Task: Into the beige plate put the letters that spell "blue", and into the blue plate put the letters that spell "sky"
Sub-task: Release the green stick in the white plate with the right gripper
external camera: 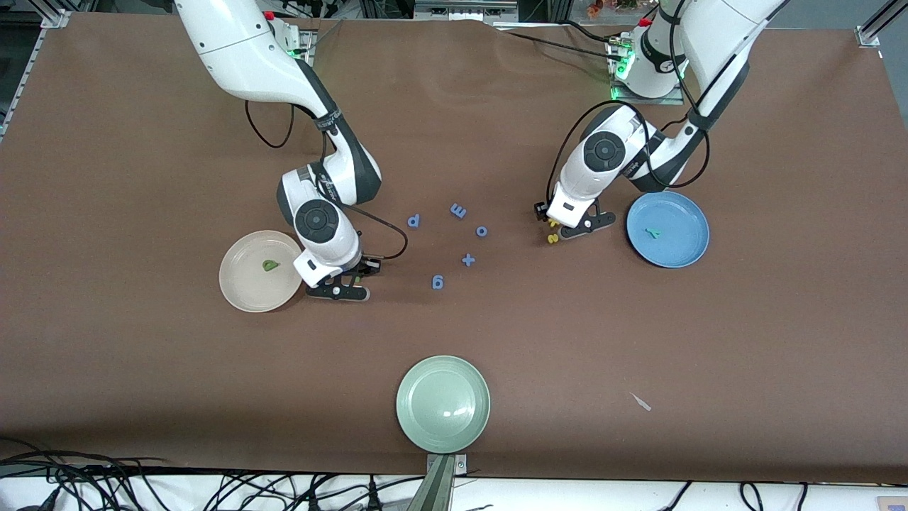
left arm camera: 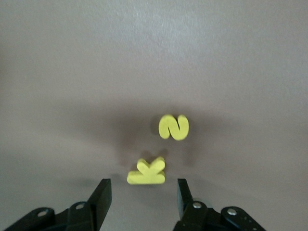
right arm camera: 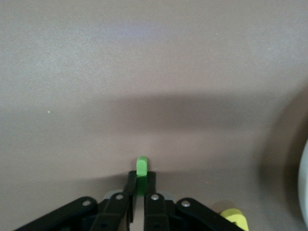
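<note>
The beige plate holds an olive-green b. Beside it, low over the table, my right gripper is shut on the green stick l. A yellow letter shows partly beside that gripper. The blue plate holds the teal y. My left gripper stands open beside the blue plate, low over the table. The yellow k lies just ahead of its fingertips, with the yellow s a little farther on.
Blue letters and a plus sign lie scattered between the two grippers. A pale green plate sits near the table's front edge. A small white scrap lies toward the left arm's end.
</note>
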Controlling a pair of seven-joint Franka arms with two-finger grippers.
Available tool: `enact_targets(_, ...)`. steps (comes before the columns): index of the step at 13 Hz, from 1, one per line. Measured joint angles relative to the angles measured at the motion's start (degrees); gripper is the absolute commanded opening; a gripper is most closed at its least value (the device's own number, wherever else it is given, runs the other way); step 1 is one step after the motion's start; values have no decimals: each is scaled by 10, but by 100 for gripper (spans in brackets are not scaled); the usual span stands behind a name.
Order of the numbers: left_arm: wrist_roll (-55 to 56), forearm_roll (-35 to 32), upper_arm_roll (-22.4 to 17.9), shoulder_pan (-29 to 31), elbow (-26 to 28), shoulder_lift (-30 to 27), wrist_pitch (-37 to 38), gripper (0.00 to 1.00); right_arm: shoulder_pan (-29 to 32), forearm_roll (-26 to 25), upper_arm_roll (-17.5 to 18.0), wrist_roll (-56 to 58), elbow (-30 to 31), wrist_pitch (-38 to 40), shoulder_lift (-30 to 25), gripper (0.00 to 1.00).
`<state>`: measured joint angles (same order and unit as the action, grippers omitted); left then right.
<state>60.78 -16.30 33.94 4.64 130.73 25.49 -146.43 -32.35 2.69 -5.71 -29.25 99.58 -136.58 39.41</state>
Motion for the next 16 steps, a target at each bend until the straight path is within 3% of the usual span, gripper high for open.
enact_targets(4,6,-7,-2,0,-6,11,0,59,1,0,-28,42,-7,41,-17,0)
enact_targets(8,7,-15,-2,0,-7,13,0,57,3,0,-99,145,-18,135,-56,0)
enact_targets(10,7,-17,-3,0,-7,13,0,57,6,0,-131,178,9,138,-78,0)
enact_targets(12,7,-17,-4,0,-7,15,0,57,8,0,-153,212,77,75,-99,18)
enact_targets(14,7,-22,-7,0,-7,17,0,57,8,0,-163,231,146,0,-107,59)
enact_targets(16,10,-38,-12,0,-9,21,0,57,8,0,-163,233,166,-22,-108,64)
